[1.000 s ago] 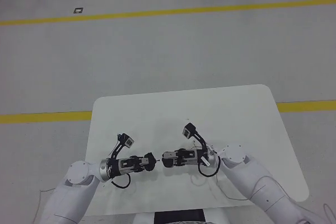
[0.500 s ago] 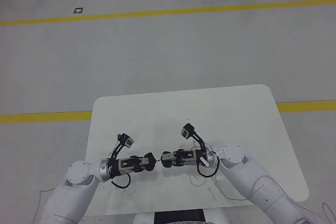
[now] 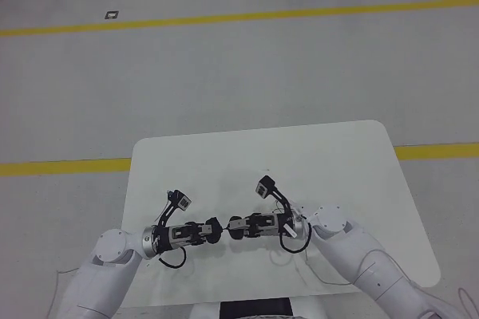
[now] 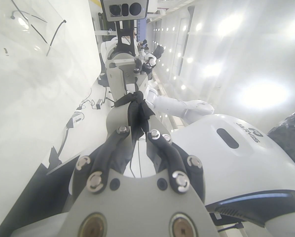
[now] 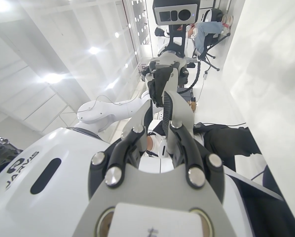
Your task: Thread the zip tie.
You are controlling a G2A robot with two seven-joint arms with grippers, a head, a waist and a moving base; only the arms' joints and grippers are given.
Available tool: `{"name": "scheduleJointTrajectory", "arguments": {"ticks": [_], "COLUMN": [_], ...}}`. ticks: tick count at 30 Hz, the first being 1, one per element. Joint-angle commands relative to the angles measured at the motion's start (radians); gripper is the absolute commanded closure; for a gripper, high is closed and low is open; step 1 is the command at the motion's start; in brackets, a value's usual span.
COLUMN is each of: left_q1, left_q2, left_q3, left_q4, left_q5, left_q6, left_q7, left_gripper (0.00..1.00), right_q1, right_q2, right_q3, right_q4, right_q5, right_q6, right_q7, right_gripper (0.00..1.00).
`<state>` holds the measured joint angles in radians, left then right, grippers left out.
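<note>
White table before you, over its near middle your left gripper tip to tip with your right gripper, left fingers pinched on the thin black zip tie, right fingers pressed together, whether on the tie you cannot tell.

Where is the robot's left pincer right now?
In the top view, the left pincer is over the near middle of the white table, slightly left of centre, its tip facing the right pincer and almost meeting it.
</note>
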<state>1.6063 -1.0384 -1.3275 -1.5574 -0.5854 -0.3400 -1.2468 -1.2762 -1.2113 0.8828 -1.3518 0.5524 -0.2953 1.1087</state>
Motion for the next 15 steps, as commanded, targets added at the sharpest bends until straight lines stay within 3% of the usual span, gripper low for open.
{"name": "scheduleJointTrajectory", "arguments": {"ticks": [1,15], "left_q1": [0.000,0.000], "left_q2": [0.000,0.000], "left_q3": [0.000,0.000], "left_q4": [0.000,0.000], "left_q5": [0.000,0.000], "left_q6": [0.000,0.000], "left_q7": [0.000,0.000], "left_gripper": [1.00,1.00], "right_q1": [0.001,0.008], "right_q2": [0.000,-0.003], "right_q3": [-0.002,-0.013], "right_q4": [0.000,0.003], "right_q5": [0.001,0.001], "right_q6": [0.000,0.003], "right_q7": [0.001,0.005], "right_gripper": [0.88,0.95]}}
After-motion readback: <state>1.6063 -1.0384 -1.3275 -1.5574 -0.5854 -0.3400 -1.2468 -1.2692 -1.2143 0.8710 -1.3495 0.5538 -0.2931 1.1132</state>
